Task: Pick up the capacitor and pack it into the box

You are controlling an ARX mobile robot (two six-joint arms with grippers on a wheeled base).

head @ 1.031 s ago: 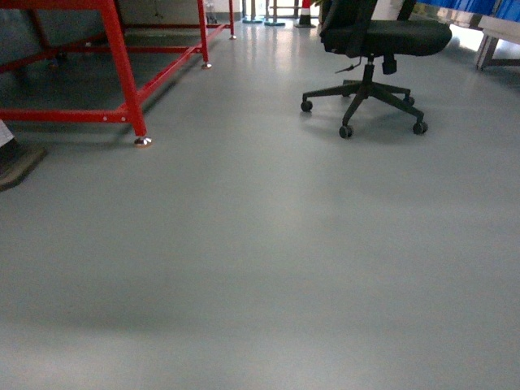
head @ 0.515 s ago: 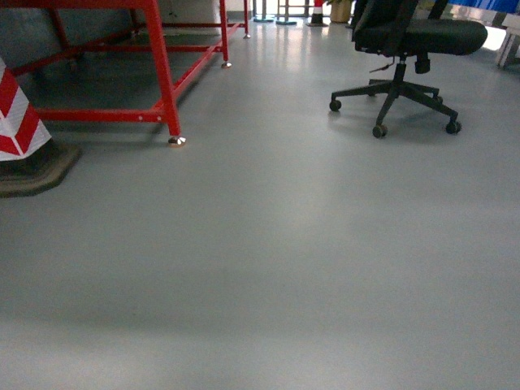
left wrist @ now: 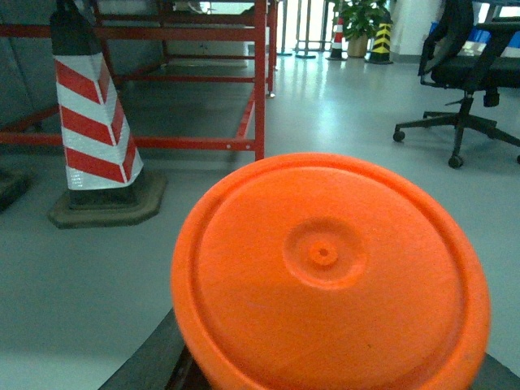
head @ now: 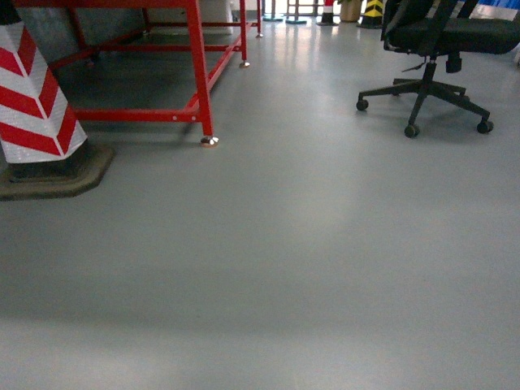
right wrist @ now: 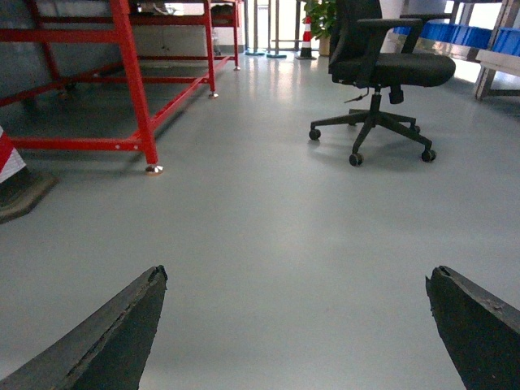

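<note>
you were looking out over a bare grey floor, with the red metal frame as your landmark at the upper left of the head view. just left of that frame's near leg stood a red-and-white striped cone on its dark base; well to the frame's right a black office chair sat on its castors. past the frame, far down the aisle, a potted plant and a yellow-and-black post showed in the left wrist view. neither the box nor any capacitor appeared in any view. your right gripper had its jaws wide apart, the two dark fingertips framing only floor, the chair ahead and to the right of the frame. at your left arm an orange round disc filled the lower wrist view, right of the cone and in front of the frame; the left jaws were holding the disc, but you could not tell how far open or closed they stood, since the disc hid their tips.
</note>
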